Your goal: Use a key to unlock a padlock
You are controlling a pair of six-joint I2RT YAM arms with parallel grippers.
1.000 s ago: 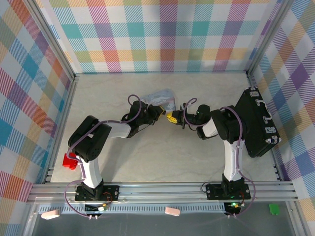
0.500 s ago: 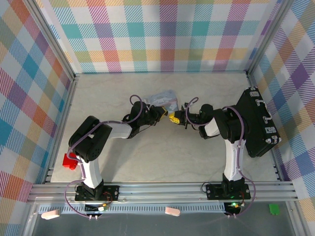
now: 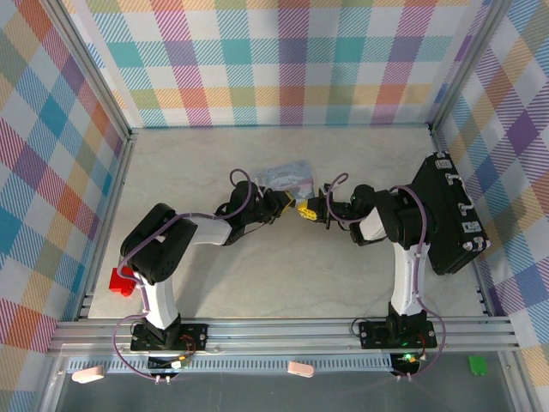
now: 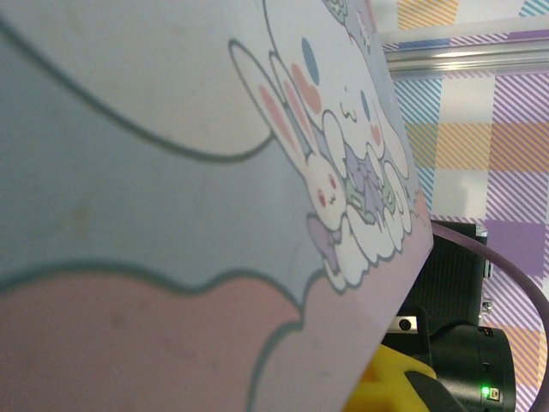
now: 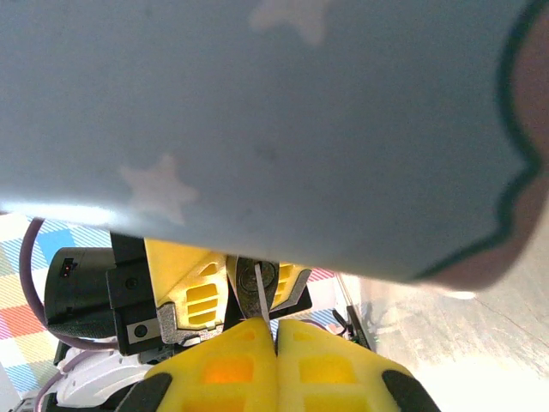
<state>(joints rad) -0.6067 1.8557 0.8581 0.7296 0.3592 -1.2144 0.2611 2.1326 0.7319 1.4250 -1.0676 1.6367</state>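
One thin sliver of grey metal, the key [image 5: 258, 296], sticks up from between the yellow tips of my right claw [image 5: 275, 324], which is pressed closed on it with no gap I can see. Its far end meets a small dark metal body, the padlock [image 5: 268, 276]. That sits pinched between the two yellow fingers [image 5: 202, 292] of my left claw [image 5: 249, 283], drawn in narrow around it. Whether the key's tip is inside the keyhole or merely touching the face I cannot tell (the meeting point is small and in shadow).

Just past key and padlock, the pastel-blue tin [image 5: 257, 112] looms close to my right wrist camera, with pale stars on it and a dark scalloped line near its right edge. From my left wrist the tin [image 4: 171, 172] shows blue over pink, with white cartoon rabbits printed on it. Past its lower right edge are a bit of yellow finger [image 4: 390, 386], whose I cannot tell, and the black housing of my right arm [image 4: 467, 360] with a green light lit.

From above, my claws meet tip to tip near the middle of the worktop [image 3: 257, 275], left claw [image 3: 281, 204] reaching in from the left and right claw [image 3: 309, 209] from the right. The tin [image 3: 287, 176] lies just beyond them, toward the far wall. Key and padlock are too small to pick out from up there. Well apart on the right, a black case [image 3: 446, 215] lies by the right wall, and a red piece [image 3: 122, 281] sits beside my left arm near the left rail.
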